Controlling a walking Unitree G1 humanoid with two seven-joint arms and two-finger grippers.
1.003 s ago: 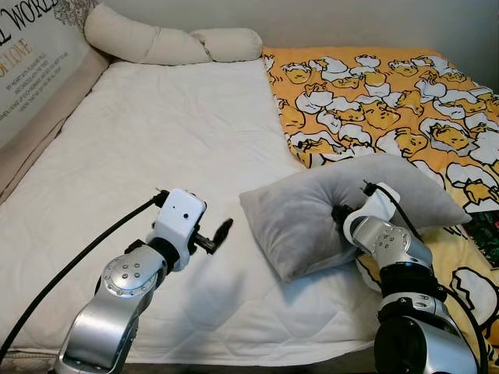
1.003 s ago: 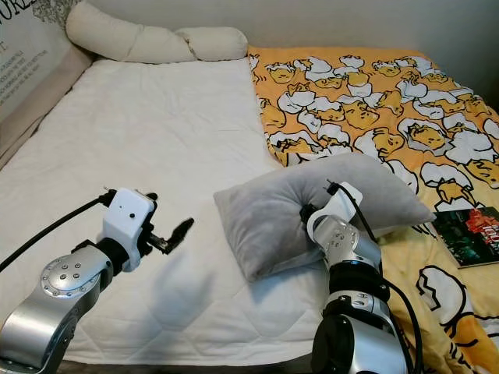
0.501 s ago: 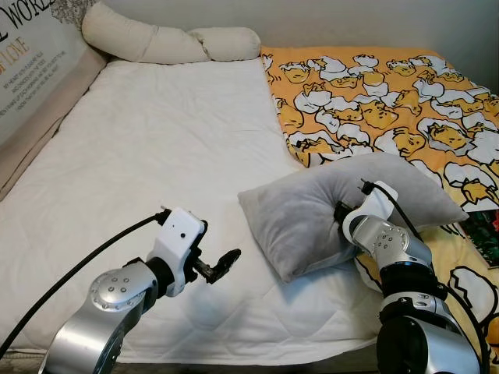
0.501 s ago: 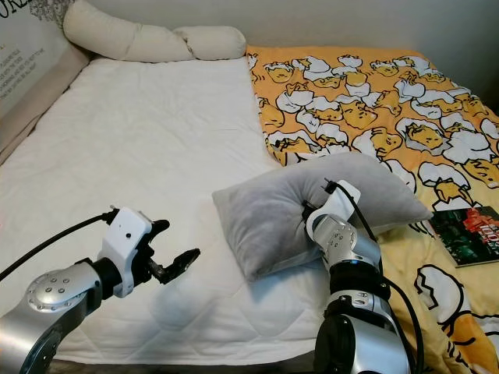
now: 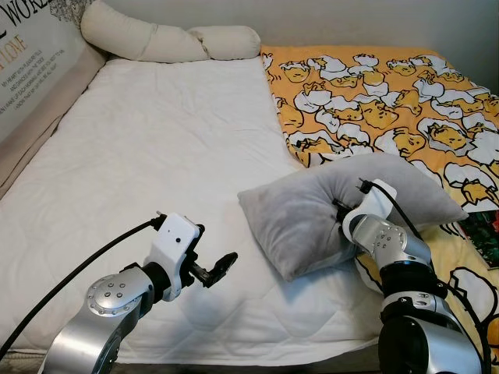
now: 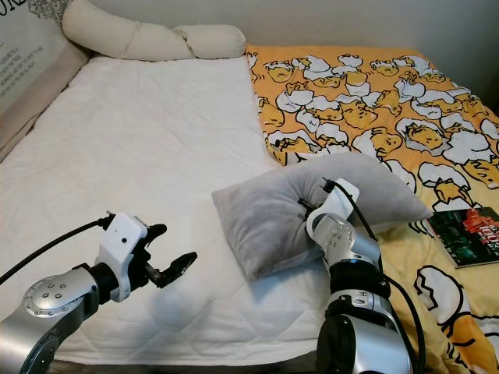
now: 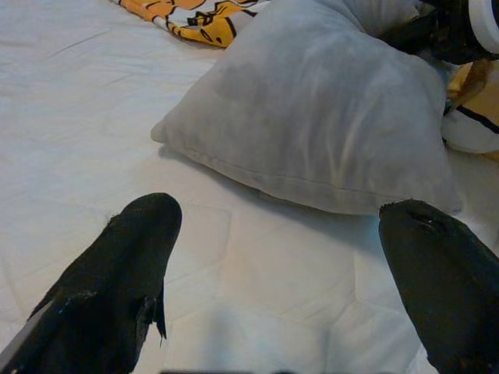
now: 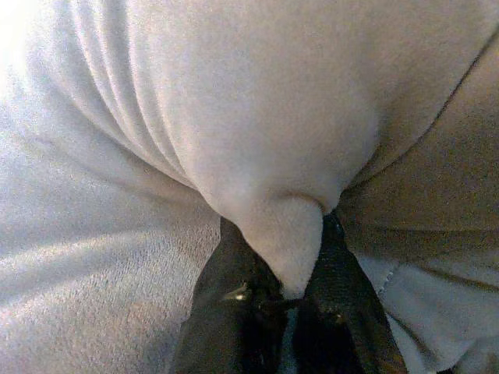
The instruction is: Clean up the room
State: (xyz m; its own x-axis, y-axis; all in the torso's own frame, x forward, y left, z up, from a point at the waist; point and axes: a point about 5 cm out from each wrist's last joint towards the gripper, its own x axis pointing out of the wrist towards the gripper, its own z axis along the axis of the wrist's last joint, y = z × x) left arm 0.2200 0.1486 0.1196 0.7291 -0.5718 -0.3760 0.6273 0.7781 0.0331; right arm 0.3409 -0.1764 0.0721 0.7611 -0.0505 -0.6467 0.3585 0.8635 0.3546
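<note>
- A gray pillow (image 5: 312, 210) lies on the white bed (image 5: 156, 156), in the lower middle of the head views, a bit to the right.
- Its long side runs from lower left up to the right. The right end rests on the yellow blanket with cartoon egg pictures (image 5: 390, 93).
- The right pincer (image 8: 292, 273) is squeezed tight on a fold of the pillow. In the right wrist view the soft gray cloth bunches up between the two black fingers (image 8: 234, 288).
- In the head views the right arm comes up from the lower right, and its wrist is pushed into the middle of the pillow, which dents in there.
- The left pincer (image 5: 221, 265) is at the lower left of the picture, well above the white sheet. Its two fingers are wide apart and hold nothing.
- The left pincer points right, at the near left corner of the pillow. The pillow is close by but not touching it. In the left wrist view the pillow's edge lies across, just past the two open fingertips (image 7: 140, 234).
- I think the left pincer needs to go down and a little to the right to grab that corner. Then both arms could lift the pillow.
- Two long cream pillows (image 5: 168, 43) lie at the head of the bed, in the upper left. A book or magazine (image 6: 466, 234) lies at the right edge.
</note>
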